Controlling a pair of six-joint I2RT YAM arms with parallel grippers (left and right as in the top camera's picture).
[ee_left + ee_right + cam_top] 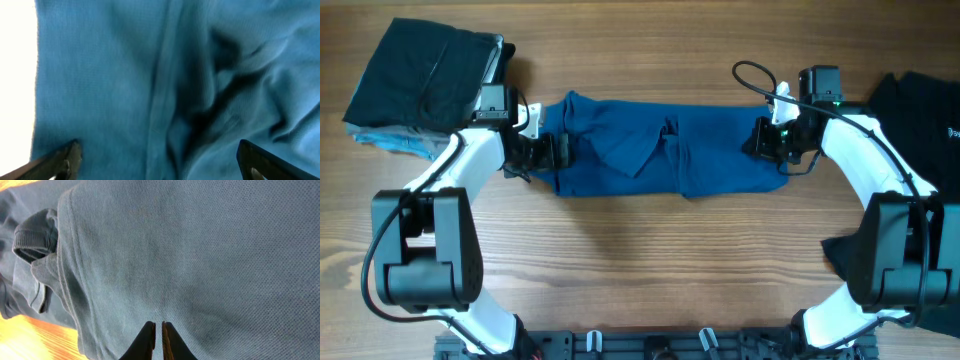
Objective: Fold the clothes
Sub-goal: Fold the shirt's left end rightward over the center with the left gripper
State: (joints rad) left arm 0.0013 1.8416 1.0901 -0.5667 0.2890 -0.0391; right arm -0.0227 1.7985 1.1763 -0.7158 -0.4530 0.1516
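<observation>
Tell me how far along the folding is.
Done: folded black stack, far left. In hand: blue polo shirt folded into a band, left gripper open at one end, right gripper shut at the other. Left: crosswise folds, plus the unfolded black garment at right.

One blue polo shirt [660,150], two black garments [420,75] [925,110], two robot arms [455,165] [875,160], one table [650,265].

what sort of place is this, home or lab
Probably a robotics lab bench: a left arm and right arm flank a blue polo shirt on a wooden table, black garments piled aside.
</observation>
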